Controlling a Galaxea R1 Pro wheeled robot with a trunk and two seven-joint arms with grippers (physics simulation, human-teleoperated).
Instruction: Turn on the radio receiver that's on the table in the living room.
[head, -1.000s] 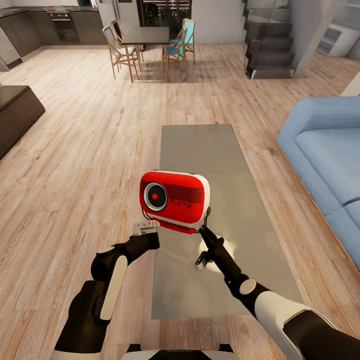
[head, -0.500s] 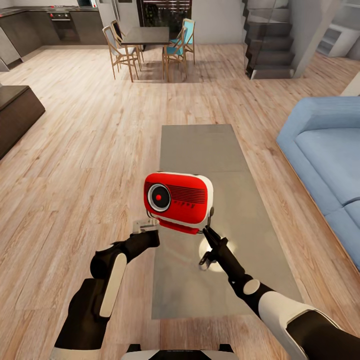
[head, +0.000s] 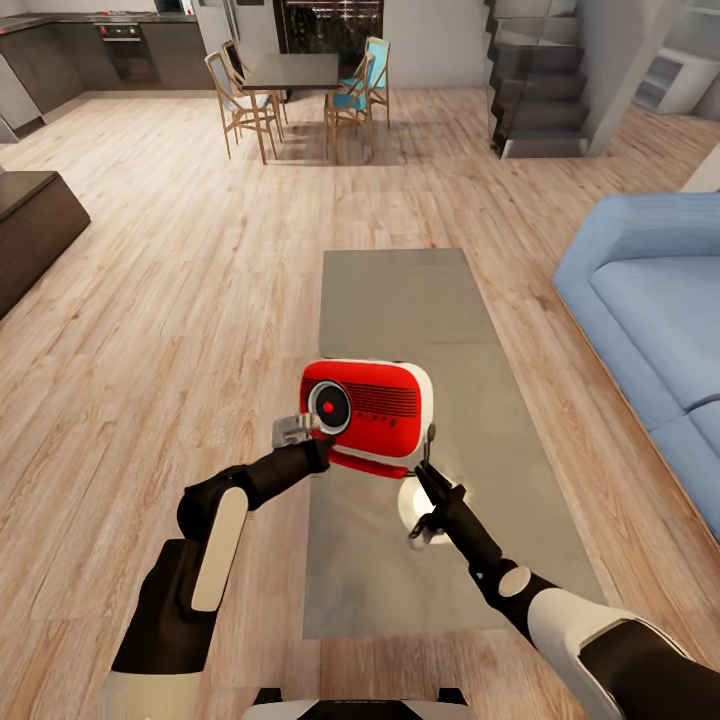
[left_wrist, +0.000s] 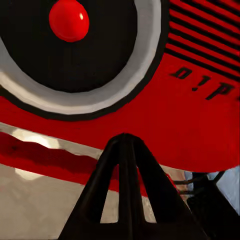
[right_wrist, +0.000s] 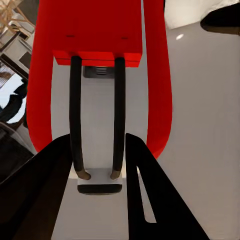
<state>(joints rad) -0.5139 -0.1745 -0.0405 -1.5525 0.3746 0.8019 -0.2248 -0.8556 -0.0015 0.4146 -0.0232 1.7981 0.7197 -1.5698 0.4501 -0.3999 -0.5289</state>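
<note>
My right fingers (head: 428, 478) grip the radio's (head: 368, 414) handle (right_wrist: 75, 120); my left fingers' (head: 296, 430) spread, at the dial (left_wrist: 69, 20), I can't tell.

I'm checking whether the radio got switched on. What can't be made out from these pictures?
- Radio receiver: on or off, no indicator visible.
- Left gripper: contact with the dial, blurred in head view, too close in left wrist view.
</note>
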